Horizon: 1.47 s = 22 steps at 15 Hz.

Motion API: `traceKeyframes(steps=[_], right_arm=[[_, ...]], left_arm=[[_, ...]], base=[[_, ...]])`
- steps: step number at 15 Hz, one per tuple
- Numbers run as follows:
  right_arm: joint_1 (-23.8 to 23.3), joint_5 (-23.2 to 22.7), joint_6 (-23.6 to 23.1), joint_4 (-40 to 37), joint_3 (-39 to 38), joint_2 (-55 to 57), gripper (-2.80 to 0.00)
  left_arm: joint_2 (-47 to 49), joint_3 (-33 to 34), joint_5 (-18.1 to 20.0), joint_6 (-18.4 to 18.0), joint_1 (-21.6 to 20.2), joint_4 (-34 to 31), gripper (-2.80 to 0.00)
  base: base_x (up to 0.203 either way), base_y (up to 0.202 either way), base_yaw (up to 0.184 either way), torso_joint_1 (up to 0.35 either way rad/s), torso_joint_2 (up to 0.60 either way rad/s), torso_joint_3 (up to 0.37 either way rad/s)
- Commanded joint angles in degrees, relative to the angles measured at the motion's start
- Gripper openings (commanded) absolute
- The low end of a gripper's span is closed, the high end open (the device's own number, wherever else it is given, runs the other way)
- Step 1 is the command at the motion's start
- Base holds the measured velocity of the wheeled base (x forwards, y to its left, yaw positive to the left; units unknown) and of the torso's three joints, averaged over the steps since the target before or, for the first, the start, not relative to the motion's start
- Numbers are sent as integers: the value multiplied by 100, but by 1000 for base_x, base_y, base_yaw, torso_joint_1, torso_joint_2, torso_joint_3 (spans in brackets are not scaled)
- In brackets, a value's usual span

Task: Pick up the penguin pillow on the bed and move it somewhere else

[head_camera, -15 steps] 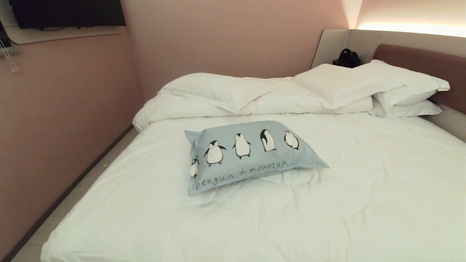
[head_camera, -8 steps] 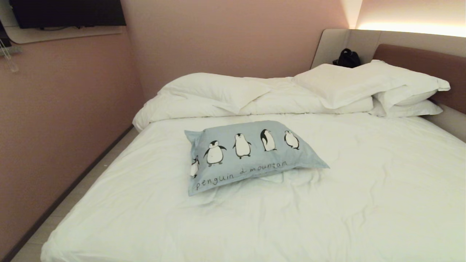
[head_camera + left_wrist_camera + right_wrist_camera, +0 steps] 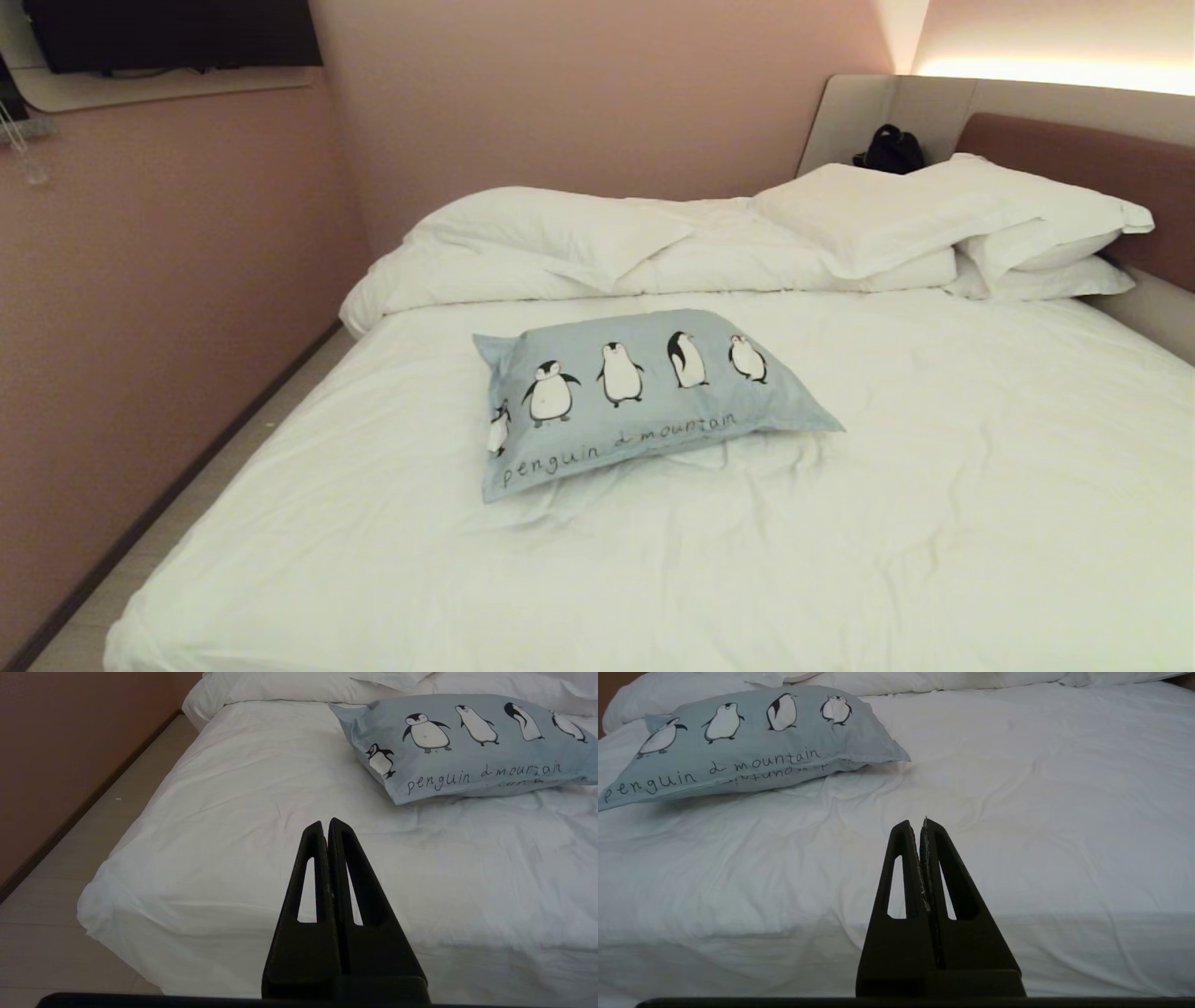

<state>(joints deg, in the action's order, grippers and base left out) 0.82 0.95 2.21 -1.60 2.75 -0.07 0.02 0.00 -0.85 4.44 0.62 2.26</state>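
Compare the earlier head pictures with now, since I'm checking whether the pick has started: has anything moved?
Nothing has visibly changed. The penguin pillow lies in the same spot on the bed, untouched, and neither tool shows in the head view. In the wrist views the left tool and right tool are shut and empty, short of the pillow.

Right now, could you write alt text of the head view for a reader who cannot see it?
The penguin pillow lies flat on the bed, on its wrinkled white sheet. Plain white pillows and a duvet are heaped behind it by the brown headboard. Neither gripper appears in this view.
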Motion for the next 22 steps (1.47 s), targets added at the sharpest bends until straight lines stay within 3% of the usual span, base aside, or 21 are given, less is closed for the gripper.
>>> traceKeyframes(steps=[1,22], right_arm=[[6,-1,13,219,-231,7,-280],[6,-25,78,186,-275,7,-280]], left_arm=[[-2,0,-3,5,0,3,-280],[-2,0,-3,5,0,3,-280]], base=[[0,0,0,0,0,0],[0,0,0,0,0,0]])
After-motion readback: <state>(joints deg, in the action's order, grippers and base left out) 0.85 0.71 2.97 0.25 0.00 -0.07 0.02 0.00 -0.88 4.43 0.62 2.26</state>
